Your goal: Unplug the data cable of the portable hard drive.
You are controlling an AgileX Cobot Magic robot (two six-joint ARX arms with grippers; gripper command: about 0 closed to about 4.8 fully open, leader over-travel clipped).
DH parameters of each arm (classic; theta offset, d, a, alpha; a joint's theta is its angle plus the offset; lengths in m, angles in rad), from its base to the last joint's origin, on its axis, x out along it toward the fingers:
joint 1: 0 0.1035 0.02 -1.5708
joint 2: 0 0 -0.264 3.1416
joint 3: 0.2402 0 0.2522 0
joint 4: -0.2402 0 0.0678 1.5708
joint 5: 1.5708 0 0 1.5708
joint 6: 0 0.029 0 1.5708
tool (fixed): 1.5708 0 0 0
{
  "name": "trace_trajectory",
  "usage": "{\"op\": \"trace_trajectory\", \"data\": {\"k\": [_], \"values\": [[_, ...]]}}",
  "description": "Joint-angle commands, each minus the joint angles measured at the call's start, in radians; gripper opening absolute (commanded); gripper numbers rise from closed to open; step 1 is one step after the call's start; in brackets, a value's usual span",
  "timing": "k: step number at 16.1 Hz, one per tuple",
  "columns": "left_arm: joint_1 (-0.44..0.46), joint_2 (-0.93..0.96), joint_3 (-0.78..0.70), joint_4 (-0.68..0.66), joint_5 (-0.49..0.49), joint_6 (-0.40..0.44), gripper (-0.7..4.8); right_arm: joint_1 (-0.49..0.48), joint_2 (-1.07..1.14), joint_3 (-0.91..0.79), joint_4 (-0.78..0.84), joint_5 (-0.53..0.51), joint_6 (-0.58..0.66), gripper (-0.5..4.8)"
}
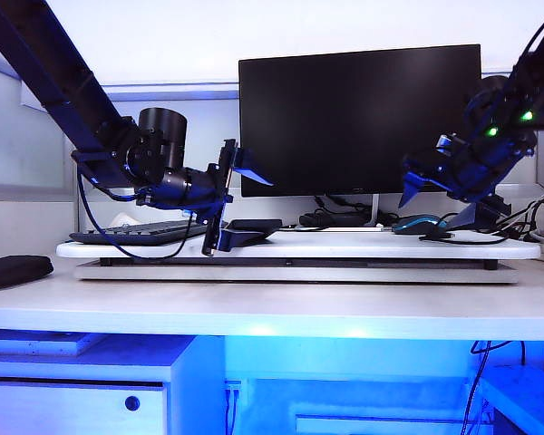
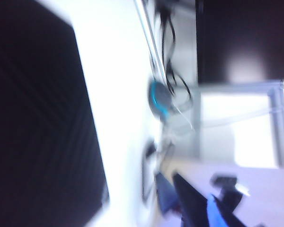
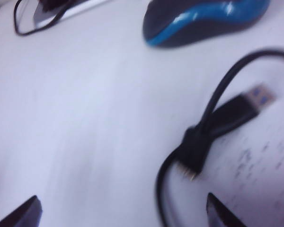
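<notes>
The data cable (image 3: 213,127) lies loose on the white table (image 3: 85,118), coiled on itself, with both plugs bare: the larger plug with its metal tip points away toward the table's edge, and the small plug sits by the loop. Neither end is in anything, so the unplugging looks done. A blue-and-black mouse (image 3: 203,19) rests near it, apart from the cord.

The right gripper (image 1: 435,204) hangs just above that spot at the right of the table, jaws released and wide, their two dark tips at either side of the cable with nothing between them. This arm is the nearer one to the cable, which lies directly below its jaws, its big plug running slantwise across the gap.

The portable hard drive (image 1: 252,228) sits on the left half of the table beside the keyboard (image 1: 136,234), in front of the monitor (image 1: 358,118). The left gripper (image 1: 225,199) is right over it, tilted, jaws released too and holding nothing; its wrist picture is too blurred to show the drive clearly
</notes>
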Motion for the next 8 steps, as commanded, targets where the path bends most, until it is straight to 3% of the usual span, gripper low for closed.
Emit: {"op": "trace_trajectory", "data": {"k": [1,4,5,8], "values": [[-0.005,0.008,-0.003,0.011,0.121,-0.101,4.79,-0.001,-0.053,0.006,0.001,-0.008,0.019,4.79],[-0.005,0.007,-0.003,0.175,0.167,-0.233,4.79,-0.001,-0.092,0.007,0.006,-0.007,0.023,4.79],[-0.005,0.007,-0.003,0.261,0.142,-0.315,4.79,-0.001,-0.100,0.007,0.006,-0.010,0.030,4.79],[-0.005,0.007,-0.003,0.457,0.043,-0.430,4.79,-0.001,-0.111,0.012,0.003,-0.035,0.035,4.79]]}}
